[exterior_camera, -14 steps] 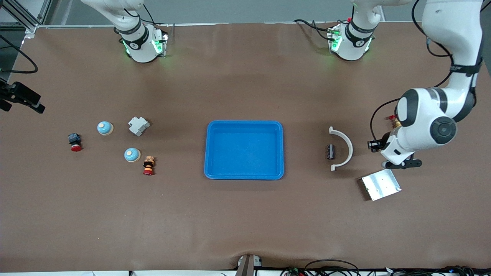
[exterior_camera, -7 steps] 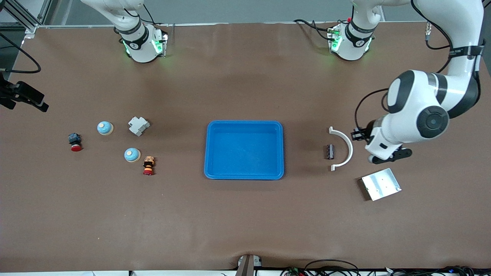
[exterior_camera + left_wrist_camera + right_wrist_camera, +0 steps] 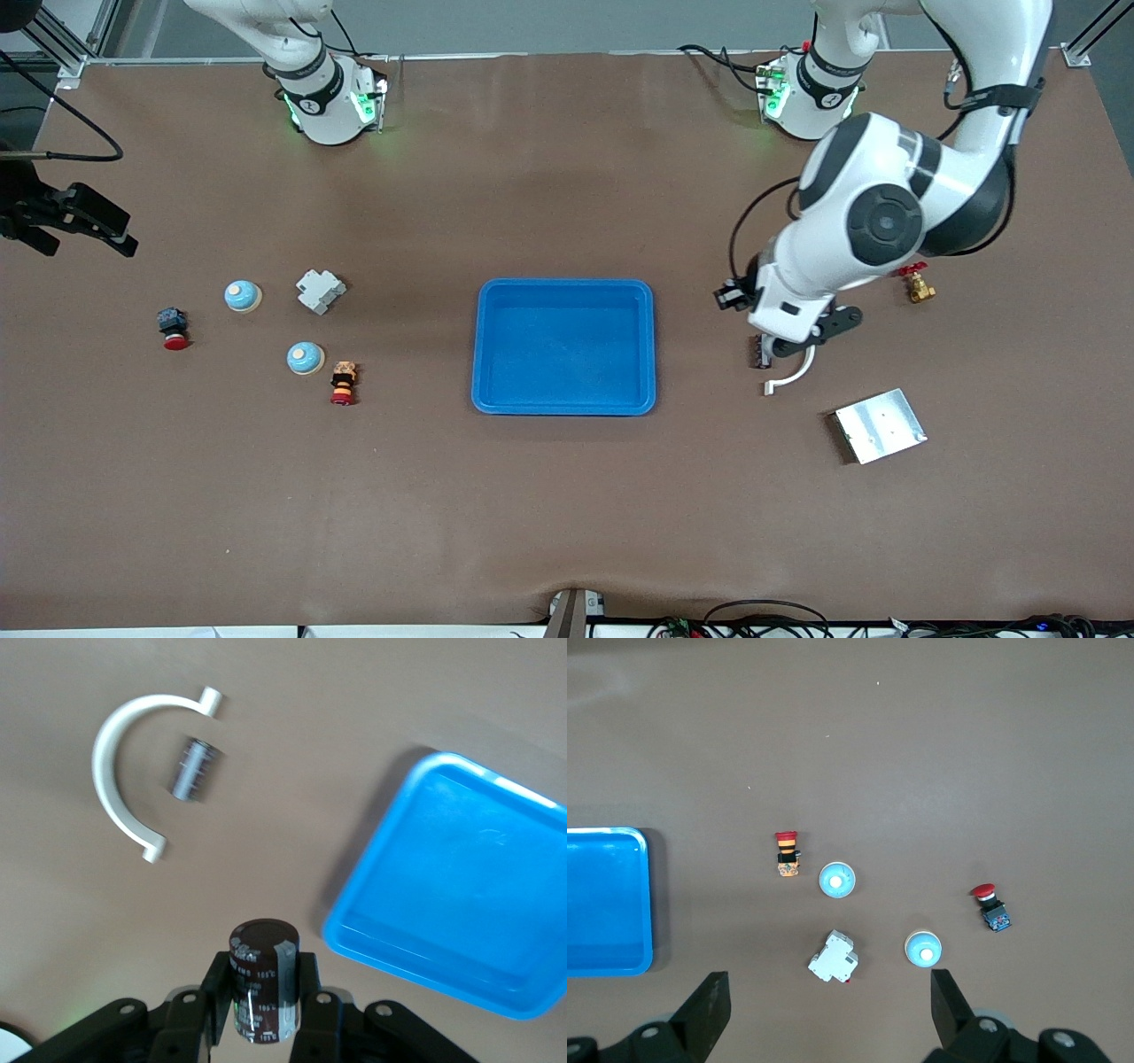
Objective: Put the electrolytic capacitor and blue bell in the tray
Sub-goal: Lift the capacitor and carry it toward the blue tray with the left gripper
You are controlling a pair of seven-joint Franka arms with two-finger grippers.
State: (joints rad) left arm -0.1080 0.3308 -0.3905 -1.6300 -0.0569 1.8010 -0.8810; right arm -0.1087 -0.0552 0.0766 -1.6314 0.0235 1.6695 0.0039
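My left gripper [image 3: 261, 983] is shut on a dark brown electrolytic capacitor [image 3: 262, 974] and holds it upright in the air. In the front view its hand [image 3: 791, 330] is over the white curved bracket, beside the tray at the left arm's end. The bright blue tray [image 3: 564, 346] sits empty mid-table and shows in the left wrist view [image 3: 461, 895]. Two blue bells [image 3: 241, 295] [image 3: 305, 358] stand toward the right arm's end. My right gripper [image 3: 828, 1001] is open and empty, high over that end [image 3: 89, 232], with both bells [image 3: 922, 949] [image 3: 837, 880] below it.
A white curved bracket [image 3: 111, 771] lies around a small dark cylinder [image 3: 193, 769]. A silver plate [image 3: 880, 425] and a brass valve [image 3: 917, 285] lie at the left arm's end. A white breaker [image 3: 320, 291], a red button [image 3: 173, 328] and a stacked button [image 3: 343, 383] lie near the bells.
My left arm has swung from beside the silver plate toward the tray and is now over the white bracket. The right gripper has drifted slightly.
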